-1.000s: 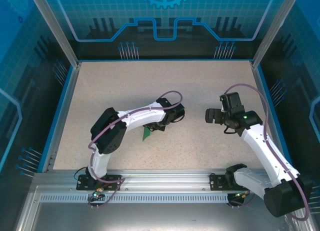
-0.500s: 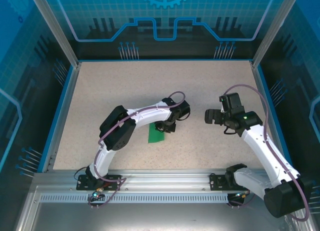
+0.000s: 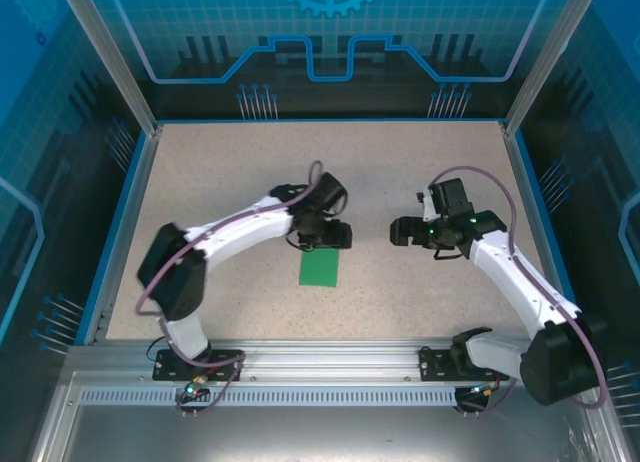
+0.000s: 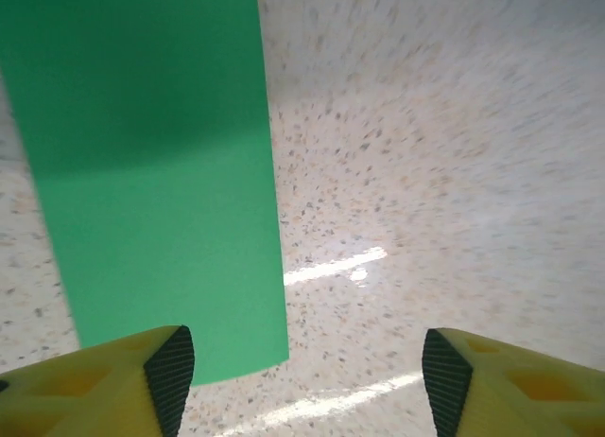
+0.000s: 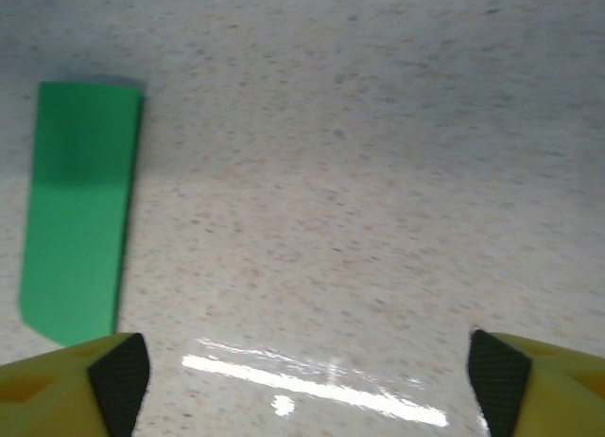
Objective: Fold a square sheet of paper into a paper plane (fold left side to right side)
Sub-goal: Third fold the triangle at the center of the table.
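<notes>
The square sheet of paper (image 3: 320, 269) lies flat on the speckled table as a narrow bright green rectangle, with no pointed plane shape to it. My left gripper (image 3: 330, 237) hovers over its far part, open and holding nothing. In the left wrist view the paper (image 4: 156, 172) stretches away on the left, its near corner beside the left fingertip (image 4: 172, 371), and the gap of the left gripper (image 4: 307, 380) holds bare table. My right gripper (image 3: 400, 232) stands to the right of the paper, open. In the right wrist view the paper (image 5: 80, 210) lies far left of the right gripper (image 5: 307, 371).
A blue rim (image 3: 125, 232) and aluminium posts (image 3: 110, 57) bound the speckled table (image 3: 230, 172). The metal rail (image 3: 330, 357) carrying the arm bases runs along the near edge. Bare table lies on both sides of the paper.
My left gripper has opened but is still over the paper's far part, so only the near part of the green rectangle now shows. The right gripper has shifted left toward the middle.
</notes>
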Motion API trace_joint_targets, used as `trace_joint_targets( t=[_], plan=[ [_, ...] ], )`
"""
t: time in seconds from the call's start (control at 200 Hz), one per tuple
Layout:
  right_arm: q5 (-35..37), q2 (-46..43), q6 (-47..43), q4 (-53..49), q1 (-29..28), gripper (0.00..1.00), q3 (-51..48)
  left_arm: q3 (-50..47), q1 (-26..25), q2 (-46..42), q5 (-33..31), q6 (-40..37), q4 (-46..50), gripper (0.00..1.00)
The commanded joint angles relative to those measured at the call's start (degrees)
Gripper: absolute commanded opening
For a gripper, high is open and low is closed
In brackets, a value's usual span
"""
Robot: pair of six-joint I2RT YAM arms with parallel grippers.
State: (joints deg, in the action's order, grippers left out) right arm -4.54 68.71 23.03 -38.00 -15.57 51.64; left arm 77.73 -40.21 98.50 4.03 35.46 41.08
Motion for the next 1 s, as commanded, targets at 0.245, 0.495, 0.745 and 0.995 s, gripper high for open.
trace_joint_targets(
  t=[0.245, 0.495, 0.745, 0.995],
  plan=[
    [-17.35, 19.65, 11.54, 20.95, -9.42, 0.59, 4.28, -21.94, 16.6, -14.41, 18.18, -1.47, -18.81, 0.76],
    [-21.09, 34.61, 14.38, 26.7, -11.41, 0.54, 12.71, -29.05, 19.64, -10.51, 23.52, -2.21, -26.38, 0.76],
    [-22.73, 44.11, 16.64, 27.45, -12.46, 0.53, 19.26, -29.74, 19.64, -6.85, 25.25, -2.42, -27.5, 0.75],
    [-19.3, 47.1, 14.36, 23.17, -12.99, 0.53, 21.53, -29.29, 19.67, -3.53, 27.05, -2.61, -27.12, 0.73]
  ],
)
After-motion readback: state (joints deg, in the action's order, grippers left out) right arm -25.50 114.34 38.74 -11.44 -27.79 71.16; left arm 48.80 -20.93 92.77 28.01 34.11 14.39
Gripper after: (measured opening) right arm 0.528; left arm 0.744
